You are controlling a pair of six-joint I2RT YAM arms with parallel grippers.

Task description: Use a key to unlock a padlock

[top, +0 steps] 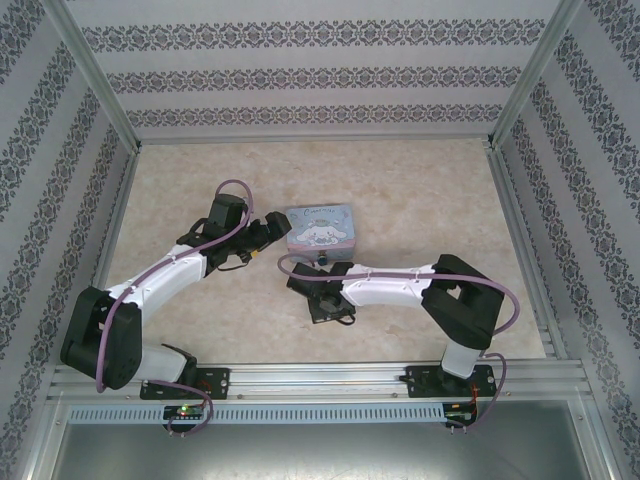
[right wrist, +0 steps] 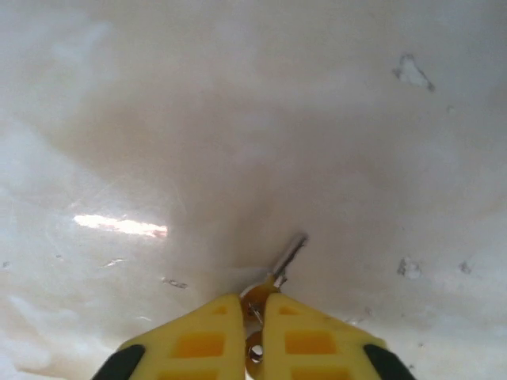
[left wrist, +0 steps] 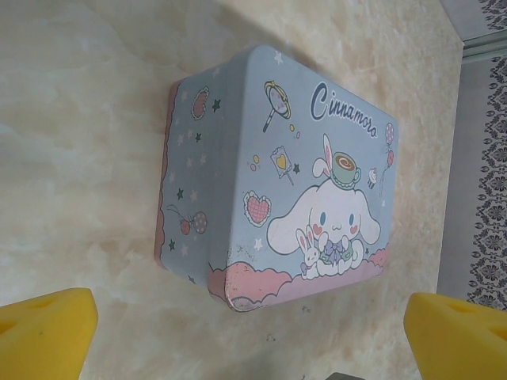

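From above, the left arm reached across the marbled bench (top: 420,190) so that its end effector (top: 268,233) sat just beside the left side of a pale-blue tin (top: 320,226) with a cartoon dog on the lid. The right arm bent back toward the middle, its end effector (top: 303,275) low over the bench, near the tin's front edge. At this size I could not tell how either pair of fingers stood.

The left wrist camera looked at the tin (left wrist: 277,182) lying flat on the bench (left wrist: 79,119), lid up. The left end effector (left wrist: 249,321) stood wide apart, one yellow pad (left wrist: 43,332) in each lower corner, holding nothing and not touching the tin.

In the right wrist view, the right end effector (right wrist: 252,305) was pressed together on the key (right wrist: 287,255). The key's head was pinched between the yellow pads (right wrist: 194,340), and its thin grey blade stuck out past the tips, slanting up to the right, close over the bare bench (right wrist: 238,95). A small metal ring showed in the seam between the pads.
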